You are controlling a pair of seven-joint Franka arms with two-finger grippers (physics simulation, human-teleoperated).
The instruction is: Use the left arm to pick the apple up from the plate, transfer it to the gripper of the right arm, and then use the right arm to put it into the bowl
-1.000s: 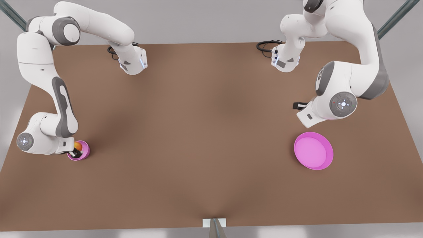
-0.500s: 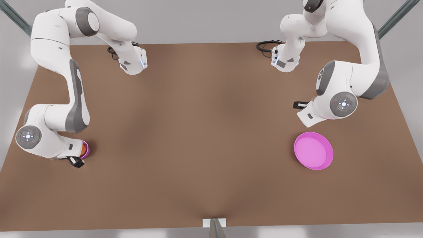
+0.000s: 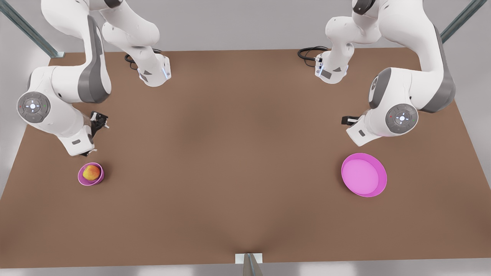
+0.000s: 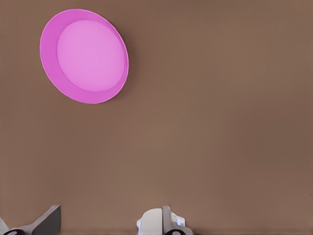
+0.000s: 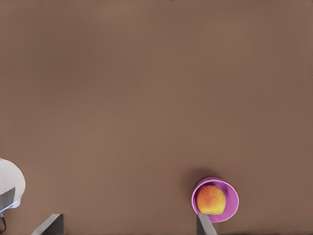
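Note:
The apple (image 3: 91,172), yellow-green with a red-orange blush, lies inside the small deep pink bowl (image 3: 82,179) at the front view's left, and both also show in the right wrist view (apple (image 5: 211,199), bowl (image 5: 232,201)). My right gripper (image 5: 128,226) hovers above and behind the bowl, open and holding nothing. The wide pink plate (image 3: 378,184) sits bare at the front view's right. In the left wrist view the plate (image 4: 49,58) lies off to one side of my left gripper (image 4: 105,223), which hangs open above the table and waits there.
The brown table (image 3: 238,153) stretches wide and bare between bowl and plate. Both arm bases (image 3: 153,73) stand at the far edge with black cables. A small white bracket (image 3: 248,258) marks the near edge.
My right gripper has let go of the apple in the bowl, lifted, and pulled back toward the far side. The apple stays in the bowl. The left arm has barely moved.

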